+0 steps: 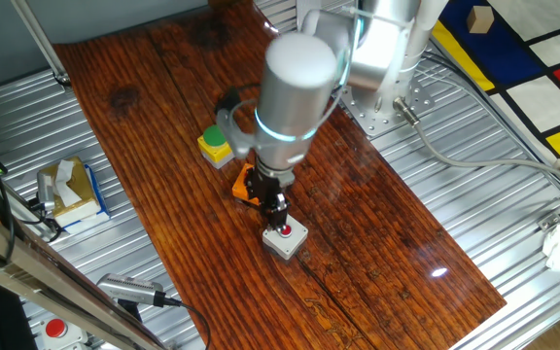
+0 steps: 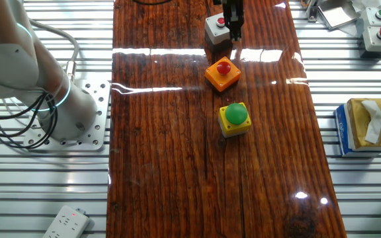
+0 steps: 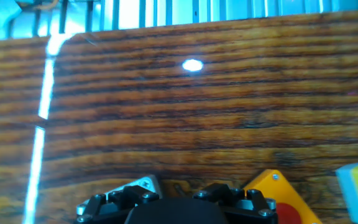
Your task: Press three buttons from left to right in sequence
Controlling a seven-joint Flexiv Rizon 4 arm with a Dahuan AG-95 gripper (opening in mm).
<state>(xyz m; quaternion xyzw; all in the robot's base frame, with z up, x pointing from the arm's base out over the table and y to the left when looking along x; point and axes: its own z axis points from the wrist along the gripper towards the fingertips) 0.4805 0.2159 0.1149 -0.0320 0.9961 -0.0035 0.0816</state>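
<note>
1. Hanging over the grey box with red button [image 1: 286, 236], low in the centre of one fixed view, the claw [image 1: 279, 220] sits just above the button; whether its fingers are apart I cannot tell.
2. The orange box with red button [image 2: 222, 73] and the yellow box with green button [image 2: 234, 118] form a diagonal row mid-frame in the other fixed view.
3. The glossy, dark-grained wooden surface [image 2: 164, 152] lies bare at lower left; ribbed metal flanks its edges.
4. The boxes are square, the buttons round.
</note>
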